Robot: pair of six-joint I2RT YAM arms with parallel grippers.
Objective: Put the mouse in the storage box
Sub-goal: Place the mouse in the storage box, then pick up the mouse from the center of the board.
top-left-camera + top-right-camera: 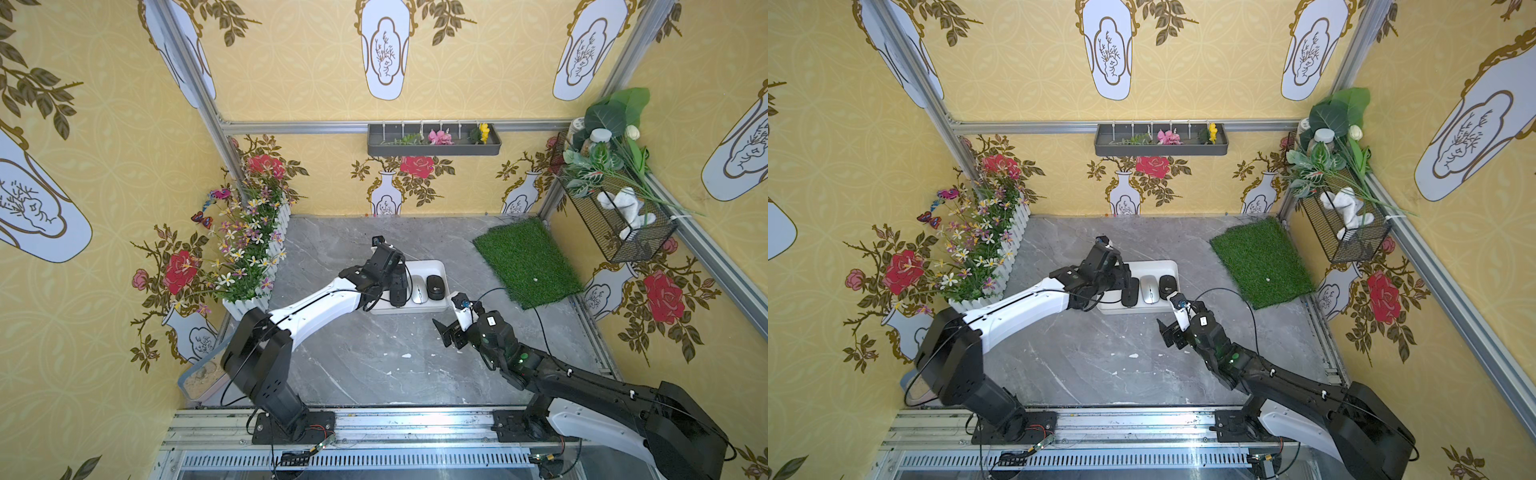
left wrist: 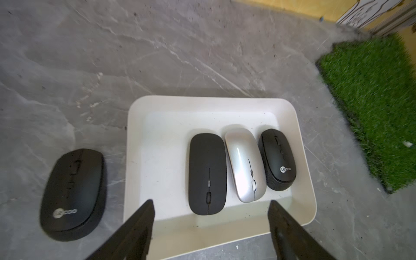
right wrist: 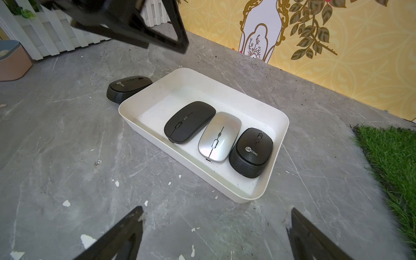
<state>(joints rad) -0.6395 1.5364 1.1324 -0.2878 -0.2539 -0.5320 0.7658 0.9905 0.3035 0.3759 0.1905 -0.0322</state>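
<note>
Left end effector (image 2: 211,203) and right end effector (image 3: 216,209) gape empty. Three mice (image 2: 244,164) hug the three-o'clock end of the storage box (image 2: 157,146), sparing room for the fourth mouse (image 2: 73,195).

- Stretches left arm (image 1: 316,303) forward, left claw (image 2: 211,203) tipped downward, jaws parted, empty.
- Holds right claw (image 3: 216,209) nearer its base, jaws spread wide, empty.

We see a staged robot lab cell: aluminium frame rails (image 1: 395,126) holding yellow vase-print wallpaper panels (image 1: 291,62), a grey marble-look worktop (image 1: 353,365), artificial flowers (image 1: 245,245) and a fake grass mat (image 1: 528,262).
</note>
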